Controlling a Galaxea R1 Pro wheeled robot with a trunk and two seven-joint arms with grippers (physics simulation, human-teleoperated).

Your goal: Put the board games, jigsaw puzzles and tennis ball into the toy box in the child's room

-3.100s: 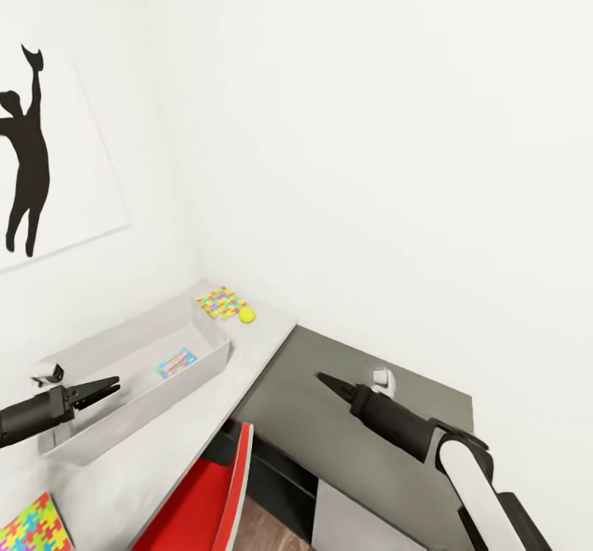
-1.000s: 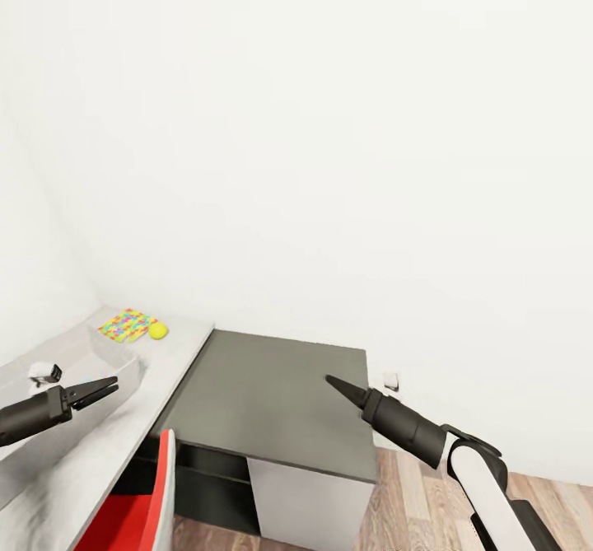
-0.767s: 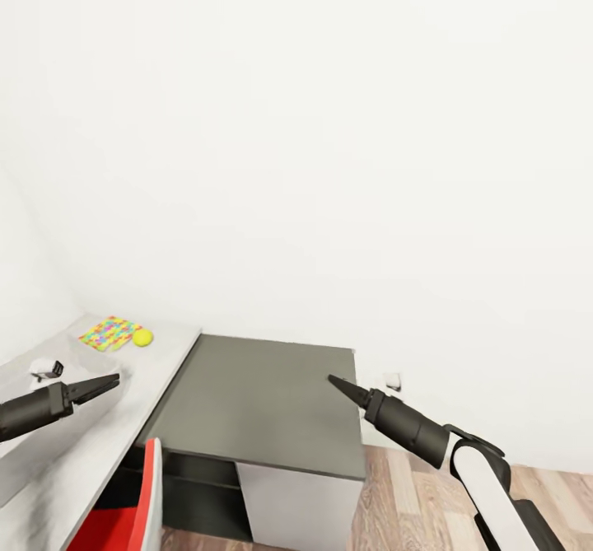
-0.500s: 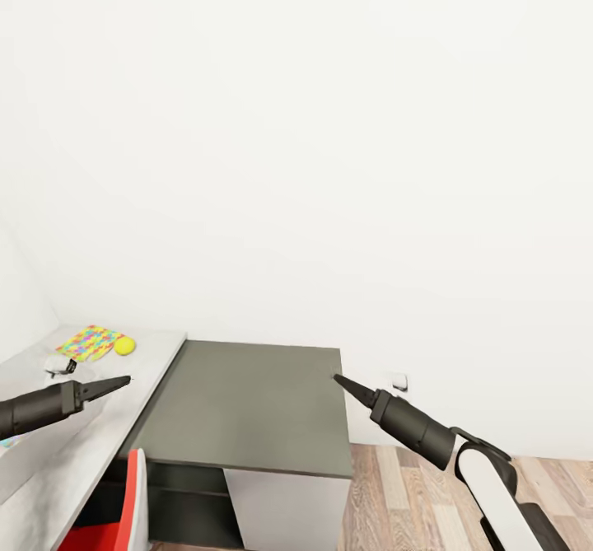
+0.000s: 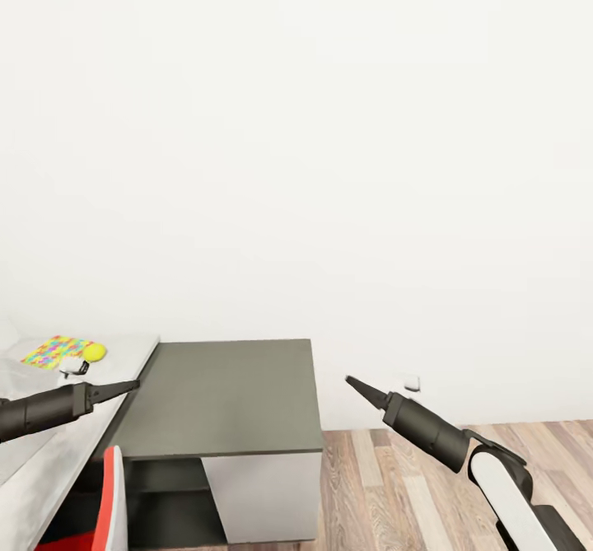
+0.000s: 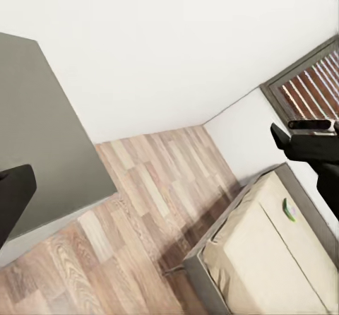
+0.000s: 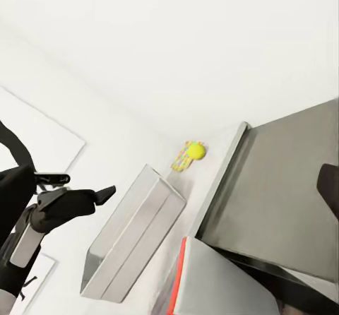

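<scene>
Facing a bare white wall, with both arms out front and nothing carried. Left pincer (image 5: 115, 388) was at 8 o'clock in the head view and right pincer (image 5: 362, 389) at 5 o'clock. The head view had each pincer's fingers together, so I read both as closed and empty.

Progress, as far as visible:
- One jigsaw puzzle (image 5: 56, 350) lay on the light table (image 5: 49, 460) at 9 o'clock, outside the box.
- The tennis ball (image 5: 94, 352) sat just beside it, at the puzzle's 3 o'clock, also not boxed.
- The grey toy box (image 7: 131, 237) showed in the right wrist view. It stood on the same table, near the puzzle and ball but apart from them. Its inside was hidden from that angle, so I couldn't tell what was already in.
- Judgement: at least those two items were left, so the task was not near done.

Surroundings:
- A dark grey cabinet (image 5: 222, 394) butted against the table at 6 o'clock.
- A red chair (image 5: 107, 501) stood at 7 o'clock, tucked by the table edge. It would likely crowd any approach to the table.
- Wood floor (image 5: 395, 485) lay at 5 o'clock.
- The left wrist view caught a bed (image 6: 282, 258) with a small green mark on it, too small to identify.
</scene>
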